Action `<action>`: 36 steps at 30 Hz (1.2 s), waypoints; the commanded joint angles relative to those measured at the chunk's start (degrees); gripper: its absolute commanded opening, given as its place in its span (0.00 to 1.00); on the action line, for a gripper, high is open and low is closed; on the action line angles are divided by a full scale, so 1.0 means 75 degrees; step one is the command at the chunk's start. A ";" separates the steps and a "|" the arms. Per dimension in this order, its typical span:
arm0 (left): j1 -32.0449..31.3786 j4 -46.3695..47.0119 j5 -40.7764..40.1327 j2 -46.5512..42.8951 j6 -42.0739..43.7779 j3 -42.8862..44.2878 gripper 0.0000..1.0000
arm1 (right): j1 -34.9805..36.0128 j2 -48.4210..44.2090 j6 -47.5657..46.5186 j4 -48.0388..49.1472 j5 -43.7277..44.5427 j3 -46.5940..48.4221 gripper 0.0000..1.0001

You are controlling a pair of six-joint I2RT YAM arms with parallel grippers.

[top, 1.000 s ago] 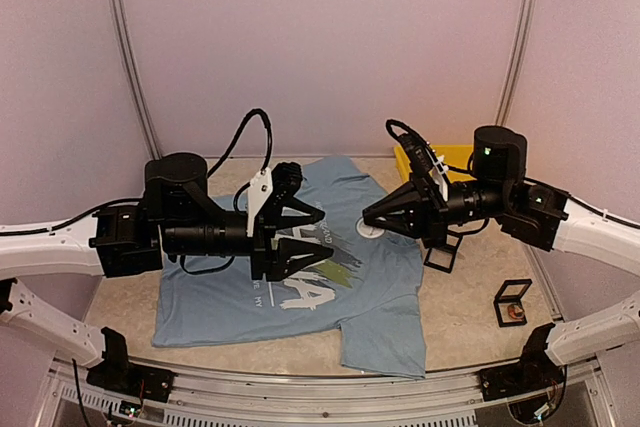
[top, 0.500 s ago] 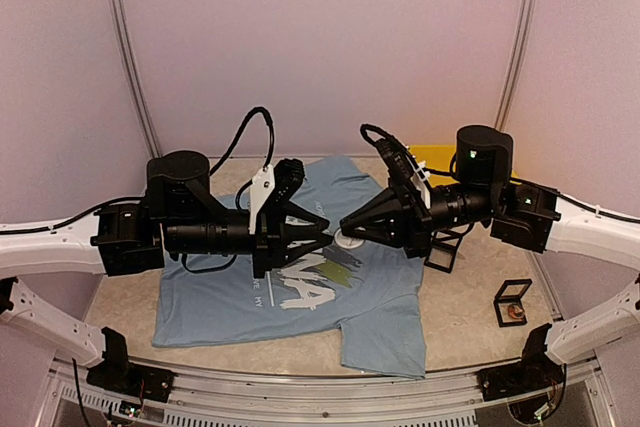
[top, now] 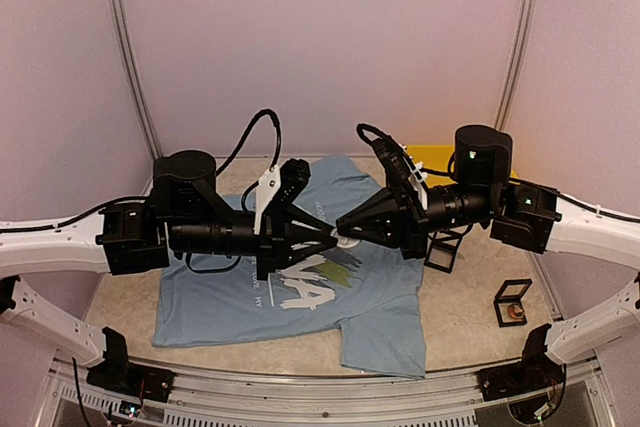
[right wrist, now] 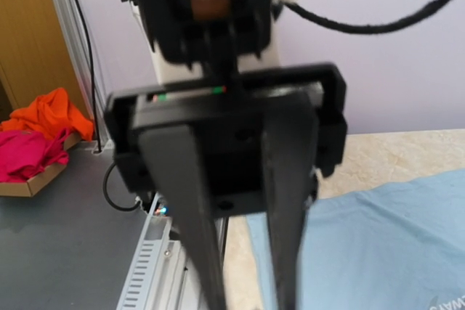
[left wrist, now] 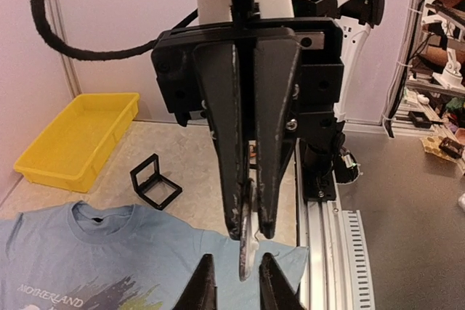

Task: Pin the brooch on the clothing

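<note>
Yellow tray (left wrist: 45, 170) lies beyond the T-shirt (left wrist: 87, 252); right jaws pinch the brooch (left wrist: 245, 253), left jaws apart astride it.

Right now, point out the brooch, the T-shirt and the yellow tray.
brooch (left wrist: 245, 259): left wrist view, on the lower part of the pale disc, seen edge-on.
T-shirt (top: 385, 332): top external view, on the plain blue cloth near the hem.
yellow tray (left wrist: 80, 132): left wrist view, on its bare inner floor.
</note>
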 commanded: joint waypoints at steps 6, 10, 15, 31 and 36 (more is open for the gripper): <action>-0.0075 0.0287 0.0109 0.0217 -0.0380 0.0286 0.00 | 0.0154 -0.0023 -0.0069 -0.0015 0.0056 0.0169 0.00; -0.0073 0.0833 -0.0161 0.0043 -0.0802 -0.0104 0.00 | 0.0151 -0.0173 0.0081 -0.0021 0.0533 0.0139 0.43; -0.0069 0.2088 -0.0339 -0.0262 -0.1407 -0.1043 0.00 | 0.0094 -0.1018 0.0200 0.0602 0.1392 -0.0447 1.00; -0.0196 0.2125 -0.2726 -0.1365 -0.2467 -0.1861 0.00 | -0.0206 -0.1995 0.1163 0.0315 0.3213 -0.1445 0.99; -0.0311 0.1879 -0.2954 -0.1614 -0.2583 -0.1887 0.00 | -0.0214 -0.2223 0.1332 0.0485 0.3385 -0.1853 0.99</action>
